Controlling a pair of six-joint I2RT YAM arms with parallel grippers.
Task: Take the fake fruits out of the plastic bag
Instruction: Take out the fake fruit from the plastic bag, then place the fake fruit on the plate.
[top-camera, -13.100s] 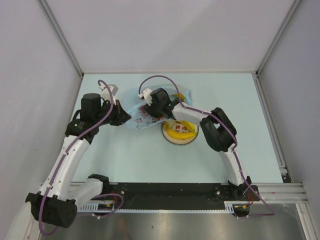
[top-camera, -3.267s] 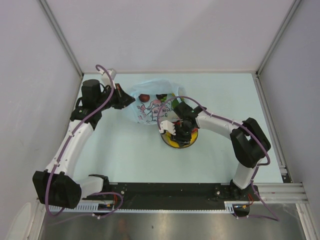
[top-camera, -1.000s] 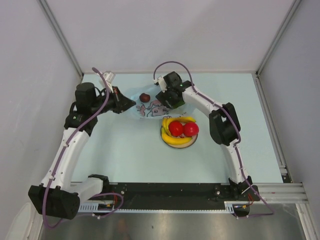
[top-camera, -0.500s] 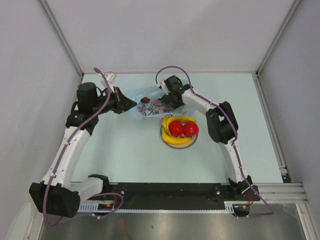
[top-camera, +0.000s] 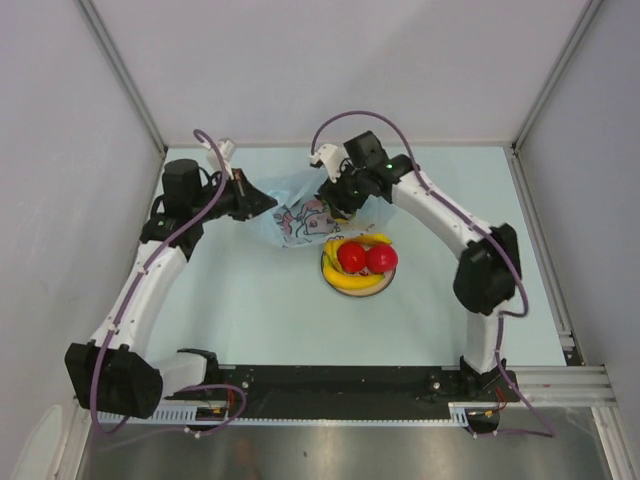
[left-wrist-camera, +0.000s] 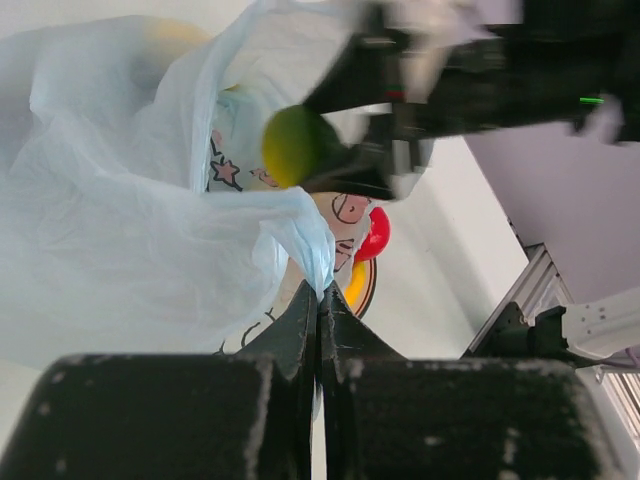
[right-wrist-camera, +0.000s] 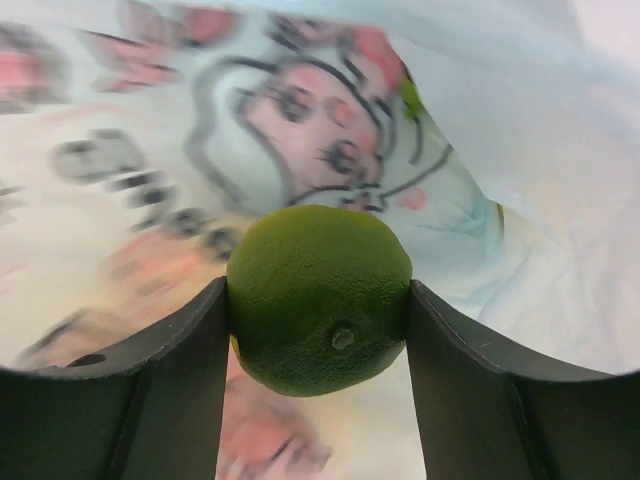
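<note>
pale blue tabletop (top-camera: 250, 310) is filling the booth between plain grey walls, and the round cream plate (top-camera: 360, 294) is serving as the landmark. several bananas (top-camera: 343, 277) and two red fruits (top-camera: 351, 257) are resting on the plate, already out. the plastic bag (top-camera: 300, 215) is lying just beyond the plate, on its far left side, with its thin printed film crumpling and sagging. the left end effector (left-wrist-camera: 318, 298) is pinching a fold of the bag's rim with its jaws fully closed, on the side of the bag away from the plate. the right end effector (right-wrist-camera: 318, 312) is clamping a round green fruit (left-wrist-camera: 293, 147) between partly spread jaws, gripping it across its widest part and holding it over the bag's mouth, just beyond the plate. judging by its look, this fruit is behaving as a light, hard, glossy ball, so it is likely being slippery and wanting a centred squeeze at its middle. the bag is looking soft and clingy, so it is probably needing that pinch at the rim to stop it dragging along. whether more fruits are hiding inside the bag, i cannot tell.
</note>
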